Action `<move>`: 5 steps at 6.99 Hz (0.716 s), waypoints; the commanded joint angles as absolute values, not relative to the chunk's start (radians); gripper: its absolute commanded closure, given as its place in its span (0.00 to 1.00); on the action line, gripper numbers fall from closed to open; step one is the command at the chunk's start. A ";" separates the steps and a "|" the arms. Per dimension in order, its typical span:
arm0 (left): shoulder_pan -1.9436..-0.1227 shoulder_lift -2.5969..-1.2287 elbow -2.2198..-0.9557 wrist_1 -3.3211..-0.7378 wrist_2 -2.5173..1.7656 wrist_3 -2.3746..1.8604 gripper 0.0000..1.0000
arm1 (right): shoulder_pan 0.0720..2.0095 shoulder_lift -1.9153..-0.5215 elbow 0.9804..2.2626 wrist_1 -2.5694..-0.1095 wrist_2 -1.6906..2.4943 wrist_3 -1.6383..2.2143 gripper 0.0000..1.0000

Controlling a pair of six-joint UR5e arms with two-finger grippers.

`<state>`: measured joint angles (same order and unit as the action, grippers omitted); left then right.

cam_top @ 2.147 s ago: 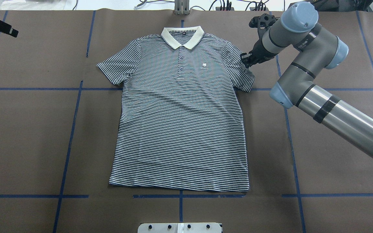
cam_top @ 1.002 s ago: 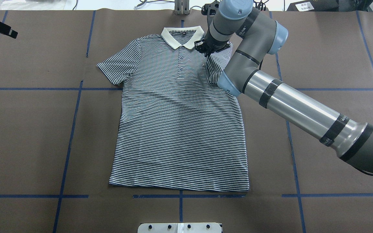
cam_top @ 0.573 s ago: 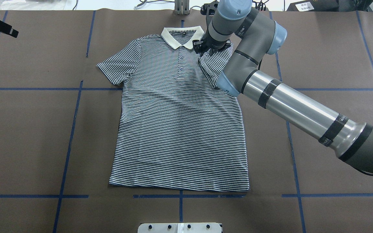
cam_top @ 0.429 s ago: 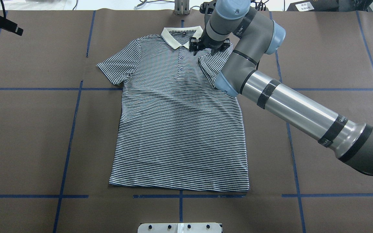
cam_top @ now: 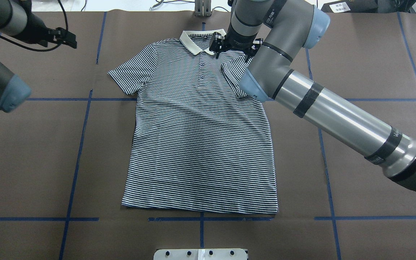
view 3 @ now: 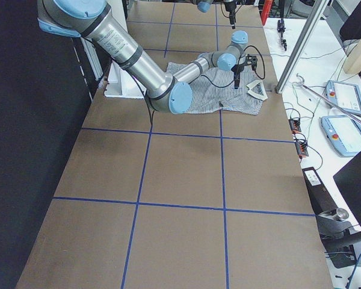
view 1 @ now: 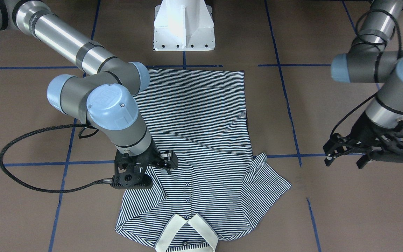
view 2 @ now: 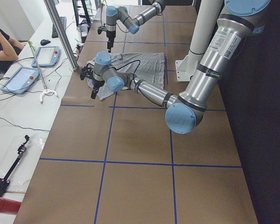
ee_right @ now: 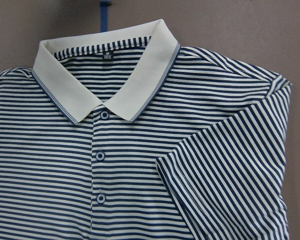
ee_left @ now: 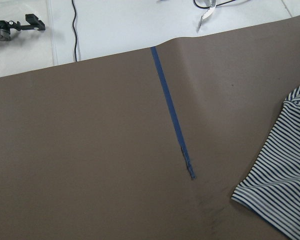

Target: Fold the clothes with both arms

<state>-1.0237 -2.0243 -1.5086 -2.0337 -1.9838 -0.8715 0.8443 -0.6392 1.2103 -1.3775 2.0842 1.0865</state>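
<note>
The striped polo shirt [cam_top: 200, 144] lies flat, face up, with its cream collar [cam_top: 202, 39] at the far edge. Its sleeve [cam_top: 235, 76] on my right side is folded inward over the chest [ee_right: 230, 175]. My right gripper [cam_top: 235, 48] hovers open just above that fold beside the collar, holding nothing [view 1: 152, 168]. The other sleeve [cam_top: 126, 74] is spread flat on the table. My left gripper [cam_top: 71, 39] hangs open over bare table, apart from that sleeve [view 1: 345, 161]. The left wrist view shows the sleeve's edge [ee_left: 285, 190] at its right side.
Brown paper with blue tape lines [cam_top: 81, 144] covers the table. The white pedestal base [view 1: 184, 24] stands past the shirt's hem. A metal post [cam_top: 202, 9] rises beyond the collar. A side bench holds tablets [view 2: 23, 79], and a person's arm [view 2: 2, 51] rests there.
My right gripper carried the sleeve inward over the chest, let it go and opened, then rose slightly. My left arm has come into view at the upper left, moving toward the flat sleeve.
</note>
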 commanded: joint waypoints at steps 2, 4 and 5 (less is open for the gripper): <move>-0.833 -2.054 -1.398 -2.127 -1.755 -1.185 0.00 | 0.897 -0.699 1.275 -1.424 2.172 1.059 0.00; -0.815 -2.121 -1.307 -2.152 -1.727 -1.201 0.00 | 0.897 -0.701 1.273 -1.420 2.168 1.058 0.00; -0.812 -2.135 -1.286 -2.158 -1.706 -1.201 0.00 | 0.897 -0.700 1.273 -1.419 2.166 1.057 0.00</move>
